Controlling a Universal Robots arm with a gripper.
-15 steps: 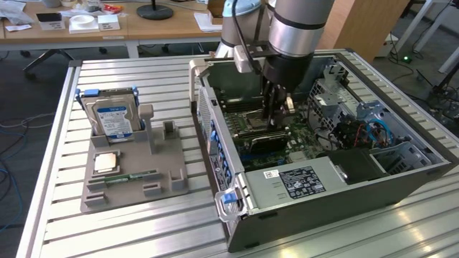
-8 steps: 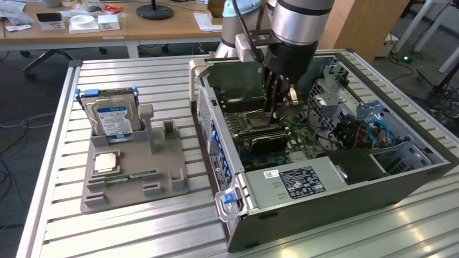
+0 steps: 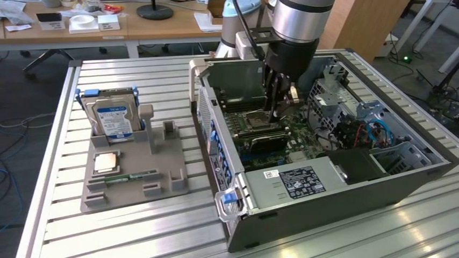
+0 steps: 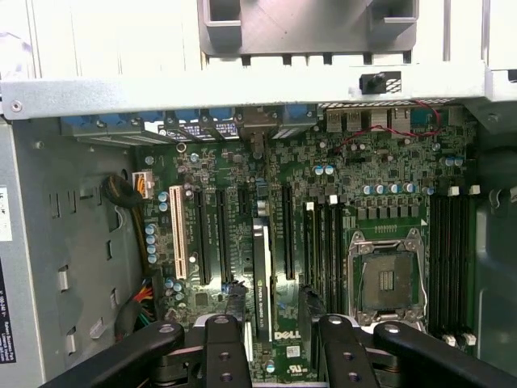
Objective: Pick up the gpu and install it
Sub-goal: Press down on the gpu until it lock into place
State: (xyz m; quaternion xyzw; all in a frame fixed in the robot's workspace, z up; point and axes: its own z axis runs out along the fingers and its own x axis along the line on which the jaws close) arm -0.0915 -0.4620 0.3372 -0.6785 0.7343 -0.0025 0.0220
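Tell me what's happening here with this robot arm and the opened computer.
The robot arm has its gripper down inside the open grey computer case, over the green motherboard. The gpu, a thin card seen edge-on, stands upright in a motherboard slot between the spread fingers, which do not appear to clamp it. On the exterior view's left, a grey holder tray carries a silver hard drive with a blue-white label.
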